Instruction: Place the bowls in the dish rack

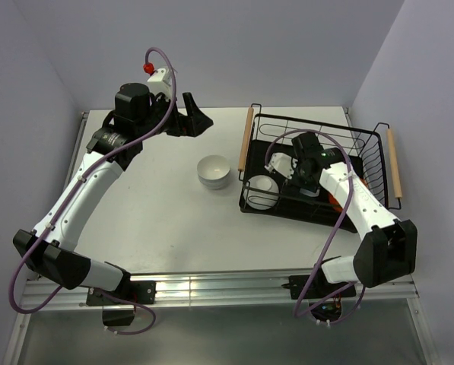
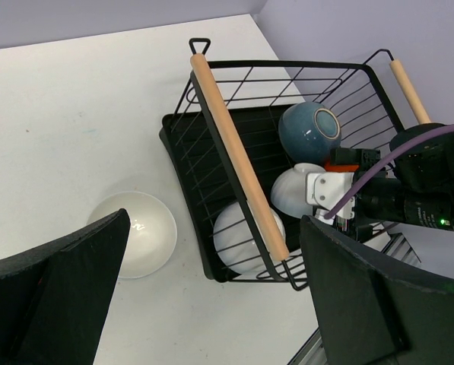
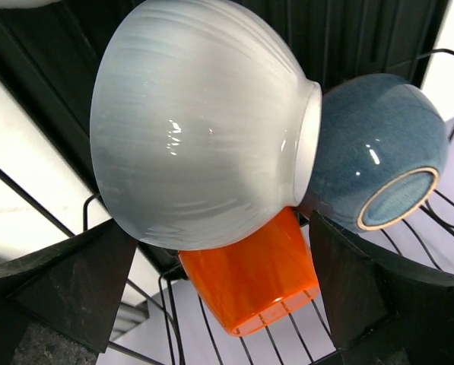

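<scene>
The right gripper (image 3: 223, 220), spread, is held in the dish rack (image 2: 249, 129) before a tipped white bowl (image 3: 196, 122), with an orange bowl (image 3: 249, 285) and blue bowl (image 3: 379, 152) beside it. Racking is judged nearly done. One last bowl (image 1: 214, 170) is seen on the desk (image 1: 150, 205); a rim grasp by the spread left gripper (image 1: 196, 115) is called for.

The rectangular black wire dish rack (image 1: 287, 211) stands on the right half of the flat white table (image 1: 158, 213). One glossy white round bowl (image 1: 214, 171) sits on the table, just left of the rack's left wooden bar handle (image 1: 246, 138). In the rack's near left corner lies a second white bowl (image 1: 262, 190). Mid-rack lies a third white bowl (image 3: 204, 114), the dark blue bowl (image 3: 379, 152) behind it, the bright orange bowl (image 3: 249, 285) just beside it. My right pincer (image 1: 296, 181) hangs over this group. My left pincer (image 1: 196, 120) hangs over the table's far edge, left of the rack.
</scene>
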Robot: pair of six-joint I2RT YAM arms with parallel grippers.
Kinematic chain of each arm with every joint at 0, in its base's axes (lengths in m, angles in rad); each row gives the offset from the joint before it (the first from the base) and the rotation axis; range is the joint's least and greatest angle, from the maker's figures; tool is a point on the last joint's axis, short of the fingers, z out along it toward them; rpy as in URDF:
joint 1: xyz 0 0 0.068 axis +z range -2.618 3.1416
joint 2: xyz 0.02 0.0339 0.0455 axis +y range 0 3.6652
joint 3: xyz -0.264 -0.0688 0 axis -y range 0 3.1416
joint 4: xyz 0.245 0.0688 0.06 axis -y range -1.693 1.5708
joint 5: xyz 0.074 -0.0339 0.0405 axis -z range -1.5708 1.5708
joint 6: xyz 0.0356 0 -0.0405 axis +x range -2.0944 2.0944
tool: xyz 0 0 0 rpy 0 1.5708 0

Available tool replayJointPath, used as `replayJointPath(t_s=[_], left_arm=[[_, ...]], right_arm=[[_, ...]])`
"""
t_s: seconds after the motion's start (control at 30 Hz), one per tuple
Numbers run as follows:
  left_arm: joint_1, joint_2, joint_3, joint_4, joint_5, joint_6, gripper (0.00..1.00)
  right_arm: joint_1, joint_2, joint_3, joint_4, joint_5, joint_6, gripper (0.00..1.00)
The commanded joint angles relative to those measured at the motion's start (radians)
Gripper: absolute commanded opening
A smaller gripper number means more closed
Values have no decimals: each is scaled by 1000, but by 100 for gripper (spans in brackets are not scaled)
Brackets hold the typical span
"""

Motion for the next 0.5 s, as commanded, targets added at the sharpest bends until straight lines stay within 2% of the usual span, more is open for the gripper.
replayJointPath(t_s=[0.0,0.3,0.47], left_arm=[[3,-2,28,14,7,7,100],[6,-3,19,20,18,1,99],[7,-5,23,14,14,4,99]], right_arm=[[6,-48,92,-193,-57,-43,99],[4,-82,138,-207,-124,-66,98],[6,-35,162,-205,-132,-42,96]])
